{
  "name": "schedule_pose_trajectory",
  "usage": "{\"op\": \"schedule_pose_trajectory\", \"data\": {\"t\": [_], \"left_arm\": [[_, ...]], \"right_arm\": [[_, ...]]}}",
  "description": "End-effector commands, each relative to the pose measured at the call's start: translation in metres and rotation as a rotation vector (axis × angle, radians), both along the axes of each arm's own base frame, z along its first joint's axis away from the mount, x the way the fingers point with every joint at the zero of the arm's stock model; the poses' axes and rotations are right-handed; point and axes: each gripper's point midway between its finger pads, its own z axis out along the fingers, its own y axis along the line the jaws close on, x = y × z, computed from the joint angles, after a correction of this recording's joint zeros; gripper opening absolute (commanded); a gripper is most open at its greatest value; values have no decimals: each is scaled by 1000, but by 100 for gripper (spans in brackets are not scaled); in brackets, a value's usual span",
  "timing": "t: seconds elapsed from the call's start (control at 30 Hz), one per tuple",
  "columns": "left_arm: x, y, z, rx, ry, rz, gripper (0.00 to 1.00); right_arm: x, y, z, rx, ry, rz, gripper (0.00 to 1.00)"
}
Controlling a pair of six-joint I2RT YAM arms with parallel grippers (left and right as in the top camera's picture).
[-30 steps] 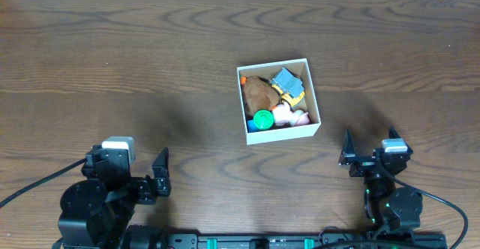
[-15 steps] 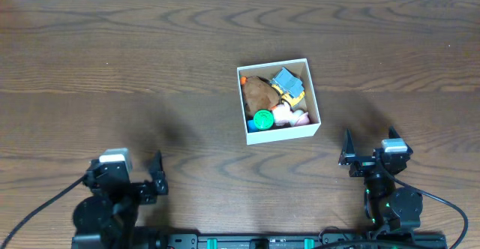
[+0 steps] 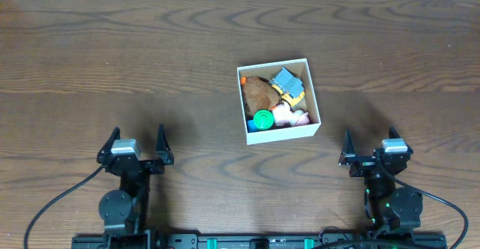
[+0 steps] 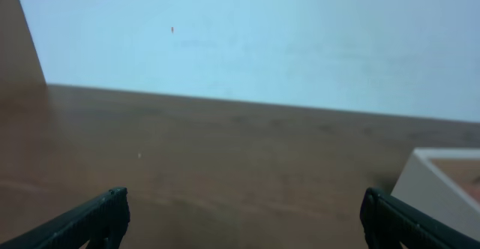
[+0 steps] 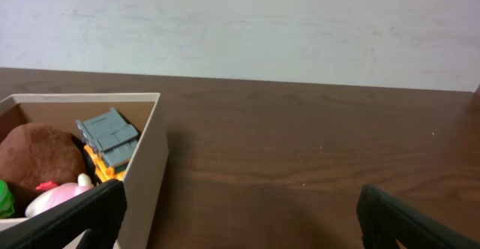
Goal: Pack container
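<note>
The container [image 3: 315,99] is a small white square box on the dark wood table, right of centre. In it lie a brown plush toy [image 3: 259,93], a grey-and-orange toy [image 3: 288,83], a green round toy [image 3: 262,118] and a pink toy [image 3: 285,115]. The right wrist view shows its white wall [image 5: 142,166] and the toys inside. The left wrist view shows only its corner [image 4: 439,181]. My left gripper [image 3: 136,142] is open and empty at the front left. My right gripper [image 3: 369,145] is open and empty at the front right, below the container.
The wood table [image 3: 150,54] runs to a pale wall at the far edge. Black cables trail from both arm bases at the front edge.
The left arm has swung from a turned pose to face straight ahead, its gripper now pointing at the far edge. The right arm and the container have not moved.
</note>
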Motion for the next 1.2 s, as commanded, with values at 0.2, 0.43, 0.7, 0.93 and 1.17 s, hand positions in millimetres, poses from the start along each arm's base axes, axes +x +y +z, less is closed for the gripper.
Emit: {"op": "schedule_pose_trajectory", "data": {"t": [0.2,0.43,0.7,0.93,1.17], "left_arm": [[-3,4,-36,10,121,19,98],[-3,4,-37,11,124,19,98],[-3,4,-37,11,124,19,98],[-3,4,-37,11,124,19,98],[-3,4,-37,11,124,19,98]], "right_arm": [[0,-1,0,18,0,-5,99],[0,-1,0,18,0,-5,99],[0,-1,0,18,0,-5,99],[0,-1,0,18,0,-4,99],[0,-1,0,18,0,-5,99]]}}
